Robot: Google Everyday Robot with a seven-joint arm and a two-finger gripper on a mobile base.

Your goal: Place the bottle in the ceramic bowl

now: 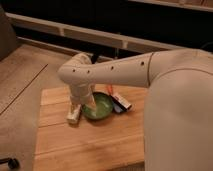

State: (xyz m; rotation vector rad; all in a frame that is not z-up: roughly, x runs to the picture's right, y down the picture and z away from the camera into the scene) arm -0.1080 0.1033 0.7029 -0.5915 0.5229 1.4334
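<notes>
Bottle (74, 115) beside ceramic bowl (103, 108), fingers (91, 103) above — spread

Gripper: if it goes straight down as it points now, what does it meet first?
Likely the ceramic bowl, just right of the bottle; the gripper points down over its left part, but depth is unclear.

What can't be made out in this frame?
1. The gripper, well above bottle and ceramic bowl: camera view, the wrist covers it, so its exact height is unclear.
2. Bowl's left rim: behind the wrist.
3. Bottle label: too small to read.
4. The table, right side: behind the robot's arm.
</notes>
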